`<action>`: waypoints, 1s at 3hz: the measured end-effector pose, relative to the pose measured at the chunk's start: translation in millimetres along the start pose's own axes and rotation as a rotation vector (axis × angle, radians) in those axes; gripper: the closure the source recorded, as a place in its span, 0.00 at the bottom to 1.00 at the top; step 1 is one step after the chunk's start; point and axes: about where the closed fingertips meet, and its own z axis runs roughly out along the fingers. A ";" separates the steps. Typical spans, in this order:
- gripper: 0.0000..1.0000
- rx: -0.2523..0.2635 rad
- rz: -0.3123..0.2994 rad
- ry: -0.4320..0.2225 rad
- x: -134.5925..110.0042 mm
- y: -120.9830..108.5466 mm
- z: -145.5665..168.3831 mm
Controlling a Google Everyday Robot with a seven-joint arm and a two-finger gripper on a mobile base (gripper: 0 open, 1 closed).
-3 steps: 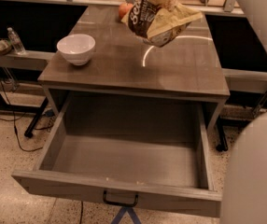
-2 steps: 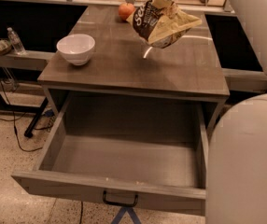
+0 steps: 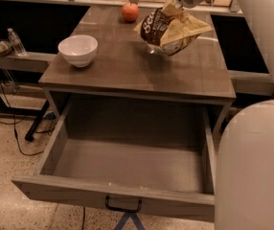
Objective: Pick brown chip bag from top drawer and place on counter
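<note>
The brown chip bag (image 3: 171, 31) hangs tilted in the air above the far right part of the counter (image 3: 127, 66), dark brown with tan ends and white lettering. My gripper (image 3: 174, 5) is at the top of the view, opening at the bag's upper end. The bag's lower edge is a little above the counter surface. The top drawer (image 3: 127, 162) stands pulled fully out below the counter and holds nothing. Its dark handle (image 3: 123, 206) is at the front centre.
A white bowl (image 3: 78, 50) sits on the counter's left side. A red-orange fruit (image 3: 130, 11) sits at the far edge. My white arm fills the right side (image 3: 252, 166). A water bottle (image 3: 16, 42) stands on a shelf at left.
The bag and gripper have moved slightly right and lower over the counter. More of my arm shows at the right.
</note>
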 end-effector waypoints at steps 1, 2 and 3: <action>0.19 -0.006 0.000 0.001 0.7 2.2 4.3; 0.00 -0.008 0.013 -0.009 0.9 1.6 4.1; 0.00 0.007 0.084 -0.069 2.8 -10.5 -13.8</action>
